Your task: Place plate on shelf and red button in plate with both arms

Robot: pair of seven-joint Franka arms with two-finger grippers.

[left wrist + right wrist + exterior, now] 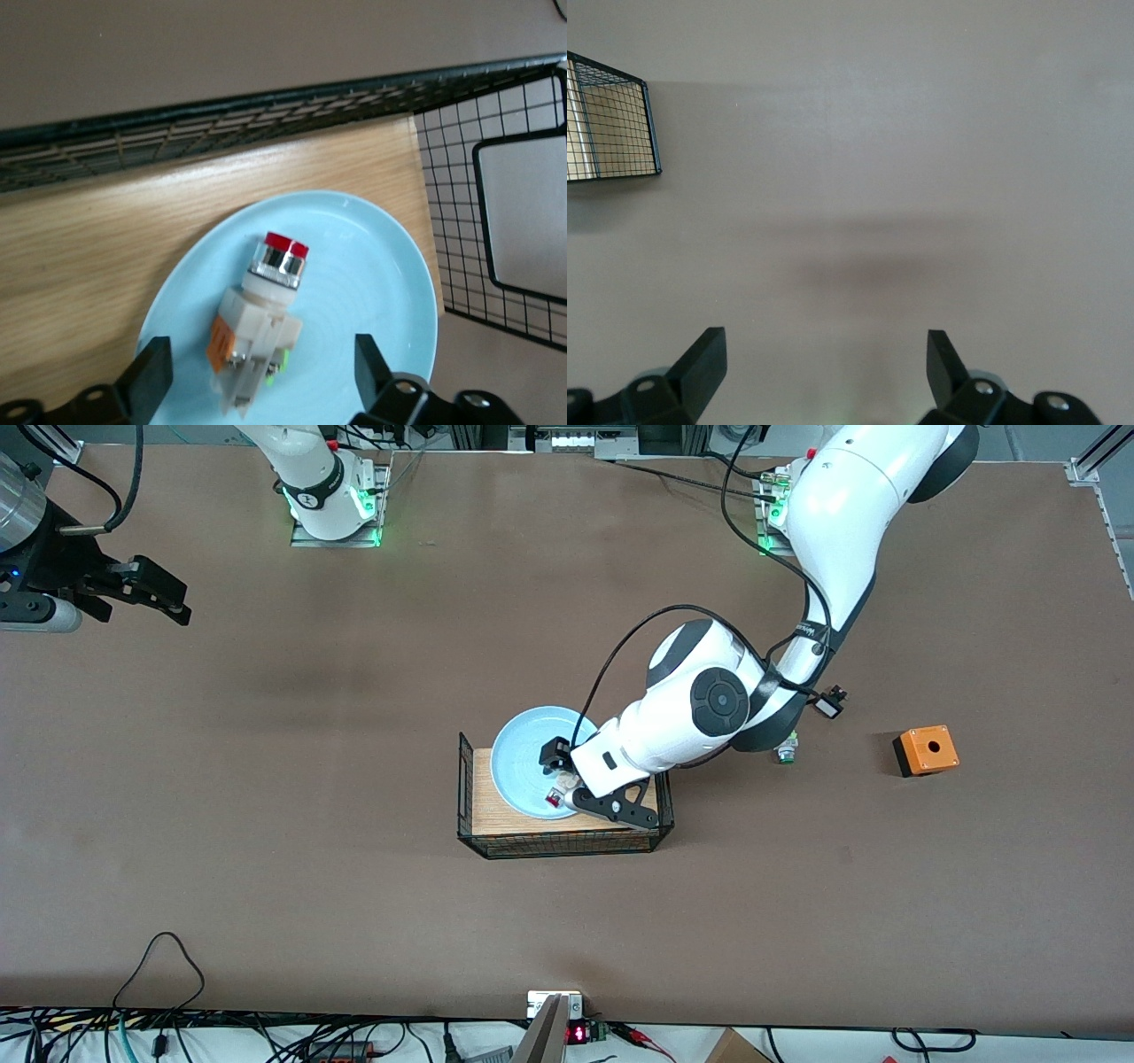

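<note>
Lying on the plate (372, 292) in the wire basket (463, 797), the red button (262, 320) sits between the left gripper's (257, 376) wide-open fingers, while the right gripper (146, 593) waits open and empty.

Red button (261, 320) lying on pale-blue plate (381, 292) in basket.

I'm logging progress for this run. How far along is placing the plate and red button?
Nearly done, it seems. The plate sits on the wooden board in the wire basket, and the red button lies on the plate. The left end effector is open around the button, apparently just released. The right end effector waits open over bare table. Left: withdrawing the left arm.
</note>
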